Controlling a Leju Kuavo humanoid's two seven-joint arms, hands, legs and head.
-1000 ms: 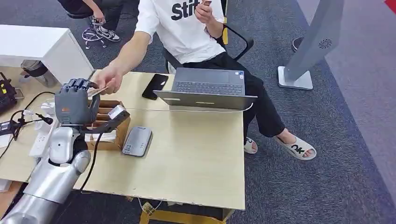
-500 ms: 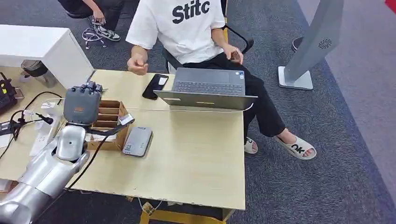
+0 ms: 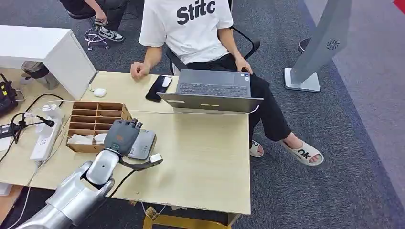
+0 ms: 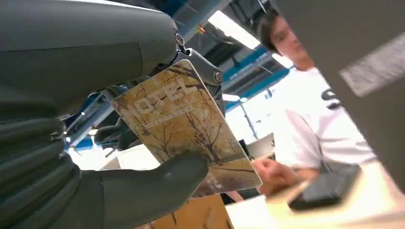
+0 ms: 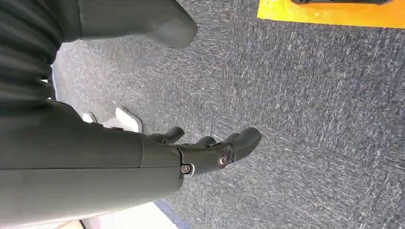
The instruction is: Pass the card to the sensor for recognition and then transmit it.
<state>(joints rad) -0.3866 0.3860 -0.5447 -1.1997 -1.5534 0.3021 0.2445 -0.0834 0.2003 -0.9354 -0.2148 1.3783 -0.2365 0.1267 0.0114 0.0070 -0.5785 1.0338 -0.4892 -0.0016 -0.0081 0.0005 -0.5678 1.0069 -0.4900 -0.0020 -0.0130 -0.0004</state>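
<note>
Brown card [image 4: 184, 131] in L hand [image 4: 86, 157]

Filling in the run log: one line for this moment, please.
left robot hand: holds card over sensor | right robot hand: hangs above floor, holds nothing | recognition step

A light wooden worktop [image 3: 200, 157] is set on grey-blue carpet [image 3: 344, 157]. A white cabinet [image 3: 43, 47] is seen at 10 o'clock, a grey stand [image 3: 317, 45] at 2 o'clock, and a yellow floor strip [image 5: 329, 13] is shown.

Wooden table [image 3: 200, 157]: laptop [image 3: 212, 90], black phone [image 3: 158, 88], divided box [image 3: 95, 125], power strip [image 3: 45, 136] (left edge).
</note>
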